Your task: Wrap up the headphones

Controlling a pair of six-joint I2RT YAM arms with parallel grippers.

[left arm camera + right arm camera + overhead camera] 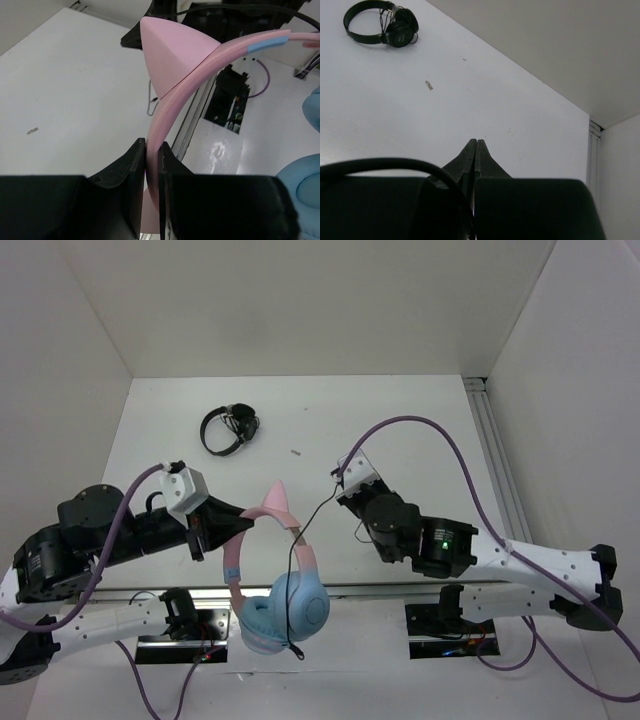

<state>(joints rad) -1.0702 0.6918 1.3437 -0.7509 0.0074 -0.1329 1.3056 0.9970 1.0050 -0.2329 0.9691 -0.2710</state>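
Overhead, two wrist close-ups, shared table (400,420)

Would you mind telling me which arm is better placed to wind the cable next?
The right, I'd say. Its jaws are shut on the black cable, free to loop it, while the left jaws clamp the pink headband, holding the headphones up.

cable (319,504) spans centre, black headphones (231,428) far back
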